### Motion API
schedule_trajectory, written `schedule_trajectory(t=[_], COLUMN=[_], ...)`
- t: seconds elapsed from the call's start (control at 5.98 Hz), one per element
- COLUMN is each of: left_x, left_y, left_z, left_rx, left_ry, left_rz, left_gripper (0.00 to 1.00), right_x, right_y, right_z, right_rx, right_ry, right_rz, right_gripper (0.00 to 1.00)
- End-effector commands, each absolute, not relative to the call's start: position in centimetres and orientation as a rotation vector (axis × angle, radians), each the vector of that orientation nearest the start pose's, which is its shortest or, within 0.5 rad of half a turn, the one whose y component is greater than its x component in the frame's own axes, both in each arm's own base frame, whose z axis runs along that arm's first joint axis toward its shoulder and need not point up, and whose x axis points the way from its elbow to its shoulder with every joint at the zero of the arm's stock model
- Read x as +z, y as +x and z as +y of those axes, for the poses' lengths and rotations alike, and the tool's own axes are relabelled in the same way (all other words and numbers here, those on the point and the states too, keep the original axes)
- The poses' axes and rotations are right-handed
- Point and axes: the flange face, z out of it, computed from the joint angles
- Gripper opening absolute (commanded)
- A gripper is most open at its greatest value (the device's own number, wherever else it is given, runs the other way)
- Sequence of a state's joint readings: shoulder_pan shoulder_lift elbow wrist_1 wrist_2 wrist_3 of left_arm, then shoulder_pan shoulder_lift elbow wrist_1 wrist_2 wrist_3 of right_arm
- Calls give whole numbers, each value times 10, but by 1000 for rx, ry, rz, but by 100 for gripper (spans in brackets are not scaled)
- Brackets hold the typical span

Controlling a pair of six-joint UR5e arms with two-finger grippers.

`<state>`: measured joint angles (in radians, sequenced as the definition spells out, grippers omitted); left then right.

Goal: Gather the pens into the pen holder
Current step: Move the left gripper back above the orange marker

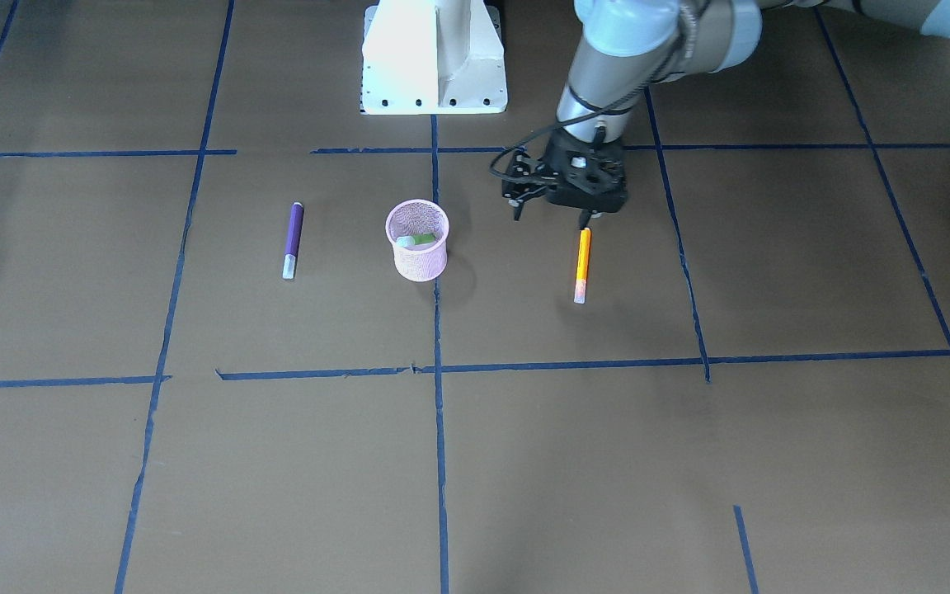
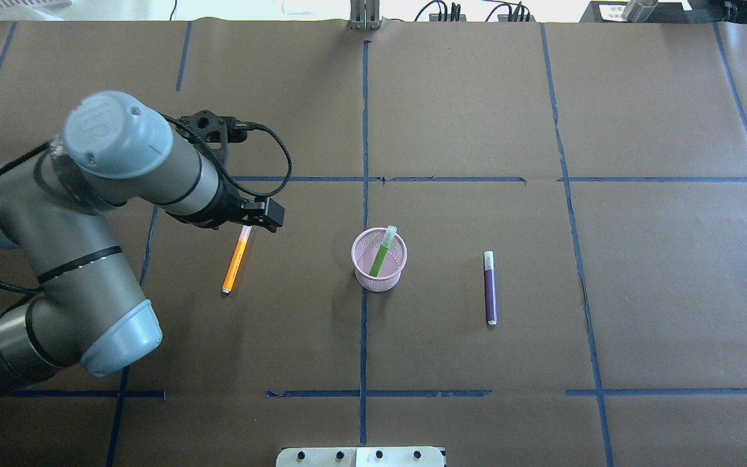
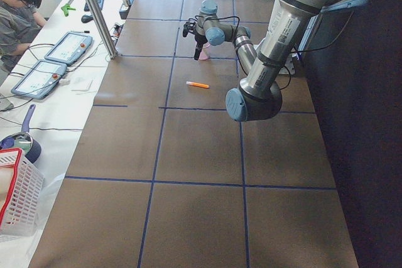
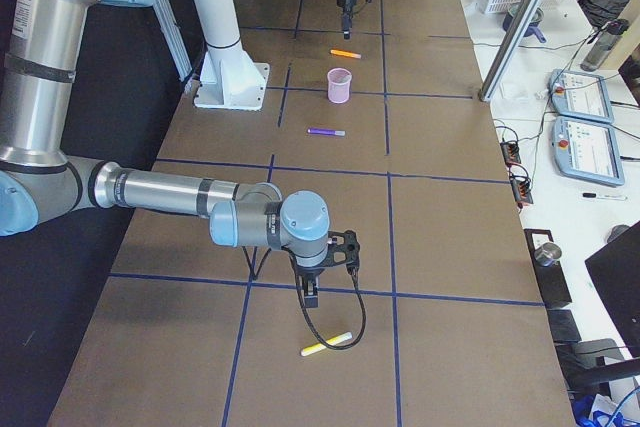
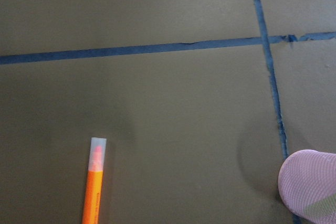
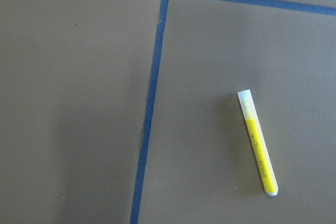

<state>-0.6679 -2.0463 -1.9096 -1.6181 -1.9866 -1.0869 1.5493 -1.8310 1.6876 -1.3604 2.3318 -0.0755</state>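
Note:
The pink mesh pen holder (image 1: 419, 262) (image 2: 380, 282) stands near the table's middle with a green pen (image 2: 381, 253) leaning inside it. An orange pen (image 1: 582, 264) (image 2: 235, 261) (image 5: 93, 187) lies flat toward my left. My left gripper (image 1: 589, 219) (image 2: 260, 220) hovers over its uncapped end, seemingly open and holding nothing. A purple pen (image 1: 293, 240) (image 2: 489, 287) lies on the holder's other side. Far off near the table's right end lies a yellow pen (image 4: 326, 344) (image 6: 257, 142), with my right gripper (image 4: 311, 299) just above and beside it. That gripper is holding nothing; I cannot tell whether it is open or closed.
Blue tape lines (image 2: 364, 162) grid the brown table. The white robot base (image 1: 434, 58) sits at the table's edge behind the holder. A side bench (image 3: 56, 61) with tablets, cables and a white basket (image 3: 16, 199) runs along the far edge, a person seated there.

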Motion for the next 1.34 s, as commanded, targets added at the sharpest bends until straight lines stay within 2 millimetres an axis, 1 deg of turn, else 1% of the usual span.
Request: schedule_trajectory(t=[0.0, 0.17, 0.33, 0.5, 0.67, 0.84, 1.0, 1.17], left_x=[257, 261, 261, 261, 262, 262, 262, 262], left_y=[363, 360, 360, 360, 360, 361, 361, 361], left_z=[-453, -451, -452, -451, -451, -451, -451, -451], left_rx=[-10, -12, -13, -13, -13, -12, -12, -12], left_ry=[88, 86, 87, 87, 86, 86, 86, 86], left_rz=[934, 931, 930, 930, 929, 929, 929, 929], left_gripper=[100, 100, 100, 100, 100, 100, 100, 100], right_x=[749, 785, 804, 810, 814, 807, 811, 820], right_y=[35, 27, 25, 25, 21, 12, 9, 9], right_z=[-409, -418, -428, -433, -439, -455, -459, -456], right_rx=[-171, -201, -203, -205, -213, -263, -349, -348], right_ry=[120, 147, 144, 138, 131, 153, 173, 156], right_rz=[-757, -759, -759, -754, -742, -720, -676, -683], right_gripper=[100, 100, 100, 98, 92, 88, 88, 87])
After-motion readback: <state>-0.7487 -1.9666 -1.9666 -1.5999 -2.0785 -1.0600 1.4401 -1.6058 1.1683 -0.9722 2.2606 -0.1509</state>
